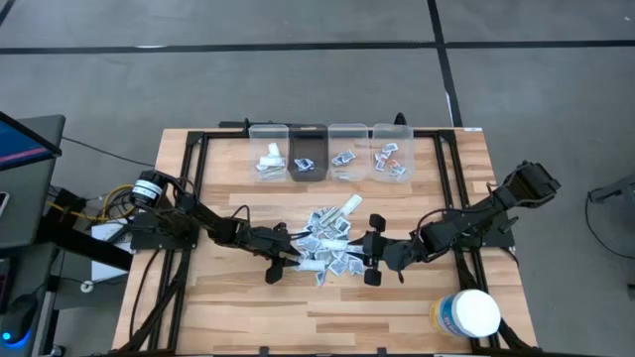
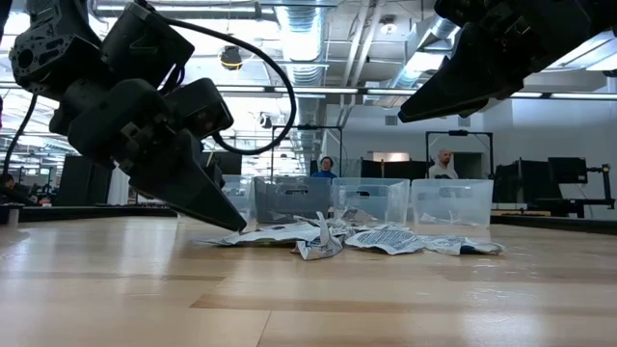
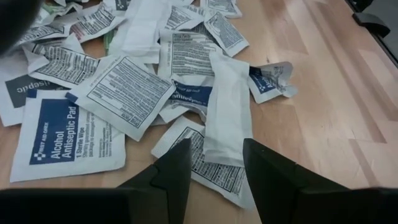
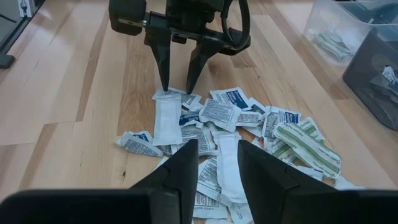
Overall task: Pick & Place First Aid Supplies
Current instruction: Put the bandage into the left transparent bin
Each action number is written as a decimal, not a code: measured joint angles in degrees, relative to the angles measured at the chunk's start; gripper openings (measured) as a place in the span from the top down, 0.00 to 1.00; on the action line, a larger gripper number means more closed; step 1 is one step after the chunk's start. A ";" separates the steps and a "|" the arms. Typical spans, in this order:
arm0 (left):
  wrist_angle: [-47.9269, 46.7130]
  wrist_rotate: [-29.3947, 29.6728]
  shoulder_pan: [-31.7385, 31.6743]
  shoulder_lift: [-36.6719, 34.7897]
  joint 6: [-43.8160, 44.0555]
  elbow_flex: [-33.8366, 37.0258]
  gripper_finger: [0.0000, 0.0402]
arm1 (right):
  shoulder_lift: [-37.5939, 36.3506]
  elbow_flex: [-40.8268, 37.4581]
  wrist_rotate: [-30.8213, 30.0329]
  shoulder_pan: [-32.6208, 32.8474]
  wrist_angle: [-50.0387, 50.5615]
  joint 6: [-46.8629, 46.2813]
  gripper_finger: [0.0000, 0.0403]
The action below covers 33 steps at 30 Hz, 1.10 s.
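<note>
The first aid supplies (image 1: 329,241) lie in a loose pile of small flat white packets at the table's middle. My left gripper (image 3: 216,165) is open, low at the pile's near left edge. Its fingertips (image 4: 165,87) stand on either side of the end of a long plain white strip (image 3: 227,106). My right gripper (image 4: 217,165) is open and hovers above the pile's right side (image 1: 369,260). It is clear of the table in the low view (image 2: 482,58) and holds nothing. Printed alcohol pad packets (image 3: 68,140) lie beside the strip. My left gripper comes at the white strip's near end (image 3: 222,152) slanting down from the table's left, fingers along the strip, one on each side. The strip lies flat on other packets. Whether the fingertips touch it I cannot tell.
A row of clear bins (image 1: 327,151) stands along the far edge, each with a few packets inside. A large white round tub (image 1: 468,312) sits at the near right corner. Bare wood lies near and left of the pile. People show in the room beyond.
</note>
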<state>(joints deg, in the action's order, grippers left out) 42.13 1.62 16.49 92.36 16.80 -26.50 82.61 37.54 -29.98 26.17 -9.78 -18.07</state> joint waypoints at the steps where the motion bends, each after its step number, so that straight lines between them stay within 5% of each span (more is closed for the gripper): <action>1: -0.12 0.01 0.00 0.01 0.00 0.00 0.64 | 0.00 0.00 0.00 0.00 0.00 0.00 0.73; 14: 0.18 0.05 0.00 1.48 0.02 0.00 0.64 | 0.00 0.00 -0.02 0.00 0.00 -0.02 0.73; 23: 8.92 -0.21 0.00 6.99 1.64 -0.13 0.65 | 0.00 0.00 -0.02 0.00 0.25 -1.96 0.73; 33: 8.36 -0.16 0.00 7.04 1.27 -0.11 0.98 | 0.00 -0.02 -0.02 0.00 0.57 -1.98 0.73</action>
<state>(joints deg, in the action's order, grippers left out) 50.50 1.46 16.49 99.39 18.07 -26.61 82.61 37.52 -30.00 26.17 -9.21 -20.05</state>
